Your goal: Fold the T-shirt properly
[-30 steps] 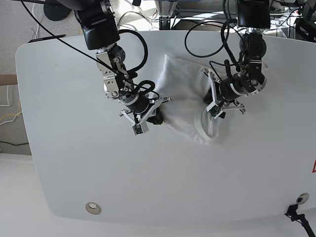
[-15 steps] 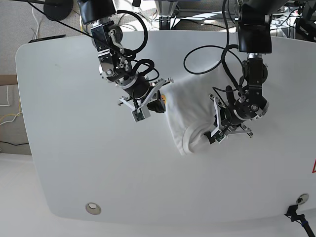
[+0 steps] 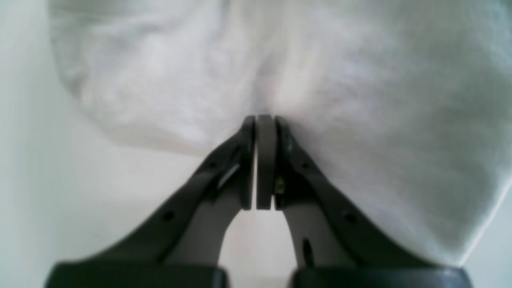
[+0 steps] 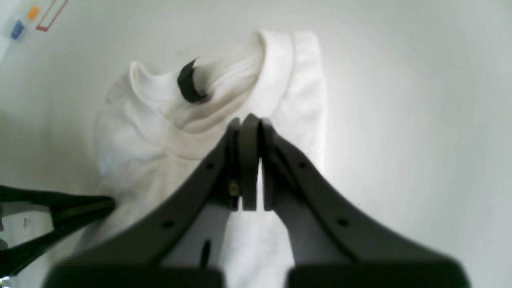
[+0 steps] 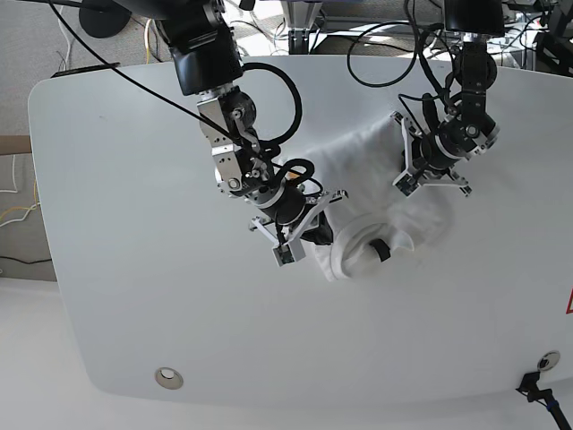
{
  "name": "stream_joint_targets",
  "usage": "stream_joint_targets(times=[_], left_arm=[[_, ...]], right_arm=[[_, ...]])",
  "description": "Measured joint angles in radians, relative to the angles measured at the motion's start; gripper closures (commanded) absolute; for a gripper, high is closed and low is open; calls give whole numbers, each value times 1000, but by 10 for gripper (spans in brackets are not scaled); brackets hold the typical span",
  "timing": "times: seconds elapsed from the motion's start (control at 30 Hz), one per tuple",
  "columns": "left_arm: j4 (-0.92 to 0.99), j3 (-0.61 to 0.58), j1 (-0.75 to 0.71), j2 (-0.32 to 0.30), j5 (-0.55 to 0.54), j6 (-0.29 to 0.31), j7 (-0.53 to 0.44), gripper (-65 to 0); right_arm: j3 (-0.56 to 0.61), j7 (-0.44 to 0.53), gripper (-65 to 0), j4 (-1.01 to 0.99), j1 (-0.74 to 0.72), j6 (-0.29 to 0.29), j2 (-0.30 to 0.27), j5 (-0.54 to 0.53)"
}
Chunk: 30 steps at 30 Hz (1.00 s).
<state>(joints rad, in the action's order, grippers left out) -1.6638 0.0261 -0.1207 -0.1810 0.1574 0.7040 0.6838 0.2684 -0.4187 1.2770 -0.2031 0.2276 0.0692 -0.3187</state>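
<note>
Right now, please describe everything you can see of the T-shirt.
The T-shirt is white, soft cotton-like cloth, bunched into a rumpled heap in the middle of the white table. Its ribbed collar gapes open and shows a black neck label. Part of an orange print is visible. The left gripper is shut on a pinch of its fabric; the right gripper is shut close above the collar, and whether it holds cloth is unclear.

T-shirt (image 5: 363, 193): soft matt white cloth, ribbed collar
table (image 5: 125, 269): your smooth white top, slight sheen
fingers (image 4: 248, 160): matt dark plastic
</note>
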Motion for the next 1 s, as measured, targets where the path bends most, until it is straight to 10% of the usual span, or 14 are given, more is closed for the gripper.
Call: stream_joint_targets(times=[0.57,0.73,1.0], left_arm=[[167,-1,140,5,-5,-6,-69,0],[39,163,83,31,11,-9,-56,0],[-8,221,-107,50,4,-2,-483,0]], right_arm=[[-5,63,0,49,146,-6,-79,2],[-1,66,0,212,175,-7,-155,2],[-9,60,0,435,360,-139,-394,2]])
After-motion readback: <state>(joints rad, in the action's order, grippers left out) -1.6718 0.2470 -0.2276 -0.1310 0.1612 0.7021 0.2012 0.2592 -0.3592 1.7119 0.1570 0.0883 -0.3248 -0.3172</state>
